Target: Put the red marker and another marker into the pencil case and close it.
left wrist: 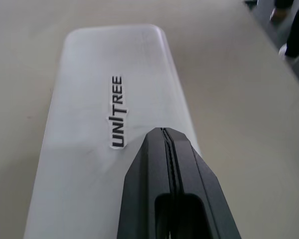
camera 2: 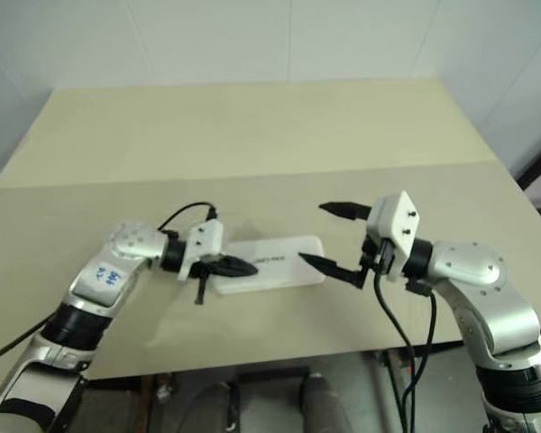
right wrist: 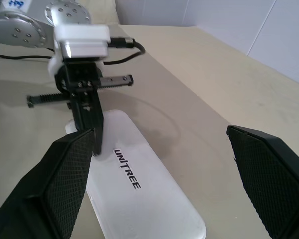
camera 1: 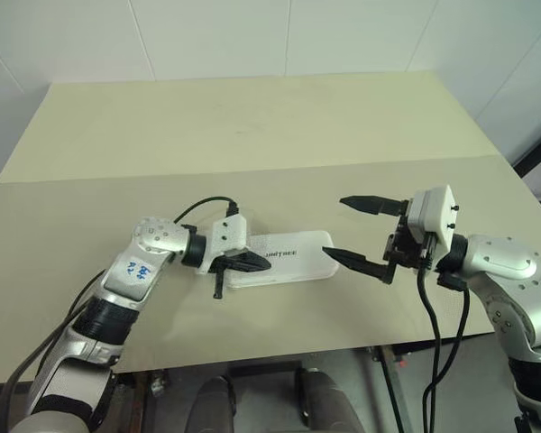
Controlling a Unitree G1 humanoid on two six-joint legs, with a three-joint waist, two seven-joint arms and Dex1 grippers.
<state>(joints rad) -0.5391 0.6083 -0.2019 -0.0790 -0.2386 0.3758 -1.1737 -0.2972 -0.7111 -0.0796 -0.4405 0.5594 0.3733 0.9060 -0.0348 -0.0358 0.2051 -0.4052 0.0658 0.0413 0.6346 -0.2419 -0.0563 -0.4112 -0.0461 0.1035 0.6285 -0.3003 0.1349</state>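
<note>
The pencil case (camera 1: 293,255) lies flat on the beige table with its white lid down and the dark lettering (left wrist: 118,110) facing up. My left gripper (camera 1: 261,262) is shut and empty, its fingertips over the case's left end, close to the lid. I cannot tell whether they touch it. My right gripper (camera 1: 335,227) hovers just off the case's right end, open wide, pointing toward the case with nothing between its fingers (right wrist: 65,179). The red marker and the other marker are hidden from view.
The table (camera 1: 252,135) stretches far behind the case, with a seam across its middle and white walls beyond. Its front edge (camera 1: 279,356) runs close below the case. A black cable (camera 1: 203,204) loops off my left wrist.
</note>
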